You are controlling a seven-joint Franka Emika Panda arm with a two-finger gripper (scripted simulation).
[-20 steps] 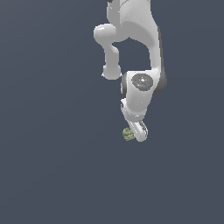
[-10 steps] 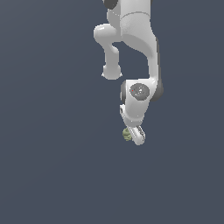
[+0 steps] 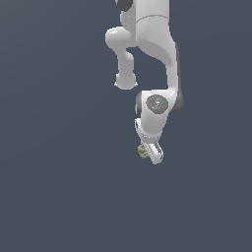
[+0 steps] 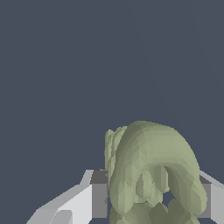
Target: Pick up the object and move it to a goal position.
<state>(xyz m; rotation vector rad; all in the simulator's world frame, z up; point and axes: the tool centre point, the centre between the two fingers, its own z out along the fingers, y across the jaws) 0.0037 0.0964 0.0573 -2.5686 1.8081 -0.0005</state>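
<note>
White robot hand [image 3: 149,151] clamped on a small olive-green knobbly object [image 4: 151,175]. The object sits squarely between the two fingers [image 4: 99,194], bulging past their tips, so it travels wherever the hand goes.

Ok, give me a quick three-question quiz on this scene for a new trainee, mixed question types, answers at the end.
1. True or false: the olive-green object sits between the gripper fingers.
2. Multiple choice: in the wrist view, the object looks A) smooth and round, B) lumpy and coiled, C) flat and square.
3. Short answer: in the exterior view, does the object show on the gripper's left or right side of that view?

Key
1. True; a finger shows on each side of it.
2. B.
3. The exterior view's left.
</note>
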